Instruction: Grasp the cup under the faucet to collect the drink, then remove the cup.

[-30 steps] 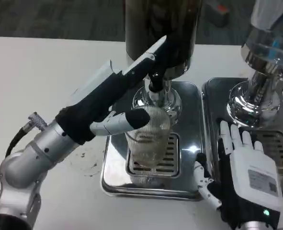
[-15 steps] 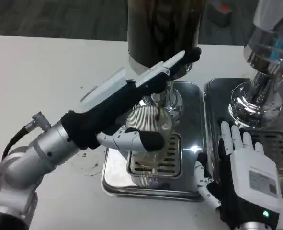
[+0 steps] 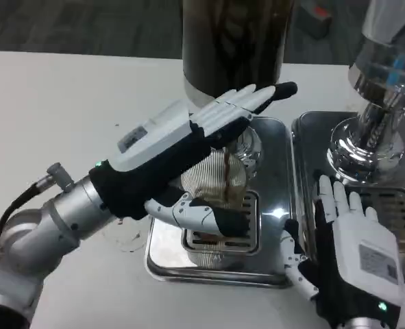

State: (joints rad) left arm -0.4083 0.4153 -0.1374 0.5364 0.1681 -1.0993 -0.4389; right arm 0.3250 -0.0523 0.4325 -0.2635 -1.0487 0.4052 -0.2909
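Under the faucet, the ribbed clear cup takes brown drink.

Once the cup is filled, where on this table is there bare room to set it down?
The widest bare patch is the white table, left of the left hand and behind its forearm. A narrower strip lies in front of the drip tray. It is crowded around the ribbed cup under the faucet, and between the trays, where the right hand rests.

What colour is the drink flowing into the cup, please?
Dark brown, seen in the head view as a stream entering the cup.
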